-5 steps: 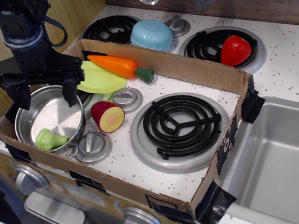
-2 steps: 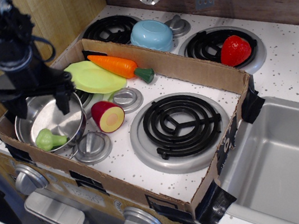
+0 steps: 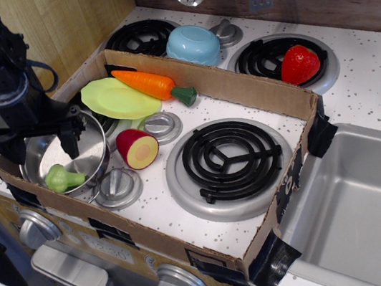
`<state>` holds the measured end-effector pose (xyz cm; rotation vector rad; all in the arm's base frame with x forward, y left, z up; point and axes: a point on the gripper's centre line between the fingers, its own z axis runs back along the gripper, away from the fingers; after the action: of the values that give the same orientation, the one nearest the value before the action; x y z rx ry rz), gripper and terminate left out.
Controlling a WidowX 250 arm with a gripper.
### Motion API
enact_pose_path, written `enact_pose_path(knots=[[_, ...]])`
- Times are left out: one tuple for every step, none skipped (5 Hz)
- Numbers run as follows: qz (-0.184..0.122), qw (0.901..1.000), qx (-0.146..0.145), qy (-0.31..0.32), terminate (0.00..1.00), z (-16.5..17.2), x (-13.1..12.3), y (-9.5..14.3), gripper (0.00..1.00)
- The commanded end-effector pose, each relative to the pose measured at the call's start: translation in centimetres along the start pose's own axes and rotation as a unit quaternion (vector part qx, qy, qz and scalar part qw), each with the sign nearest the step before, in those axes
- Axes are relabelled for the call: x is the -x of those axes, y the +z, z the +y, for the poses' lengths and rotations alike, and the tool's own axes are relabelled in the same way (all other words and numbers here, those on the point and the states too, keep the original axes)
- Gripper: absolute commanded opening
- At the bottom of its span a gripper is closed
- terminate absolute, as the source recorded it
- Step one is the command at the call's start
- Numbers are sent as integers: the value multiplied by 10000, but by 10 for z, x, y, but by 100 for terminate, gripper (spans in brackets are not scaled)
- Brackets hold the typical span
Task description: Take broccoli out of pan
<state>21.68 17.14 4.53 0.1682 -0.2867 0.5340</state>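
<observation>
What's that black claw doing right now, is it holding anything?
Gripper: open and empty, fingers spread over the pan; the broccoli lies inside, not gripped.

Toy stove top w/ cardboard box wall (image 3: 239,86) fenced round the front burners. Inside box: yellow-green leaf plate (image 3: 120,98), orange carrot (image 3: 154,84) lying across its far edge, halved red fruit (image 3: 138,148) near front-left knob, big black coil burner (image 3: 231,159). Behind box: light blue bowl (image 3: 193,44) upside down, red strawberry (image 3: 300,64) on rear-right burner. Sink (image 3: 356,207) at right.
</observation>
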Motion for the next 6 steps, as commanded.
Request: enact_pose_path(knots=[[-37,10000,64,13,0,-5,6,-1,100],[-30,10000,78,-25,0,-9,8,-3,100],[13,9998,208,-9,0,-11,12,-11,100],[57,9996,266,-41,0,-12,12,-15,100],[71,9993,372,-46,0,-13,13,-21,100],[115,9994,327,-89,0,-12,11,-19,0]])
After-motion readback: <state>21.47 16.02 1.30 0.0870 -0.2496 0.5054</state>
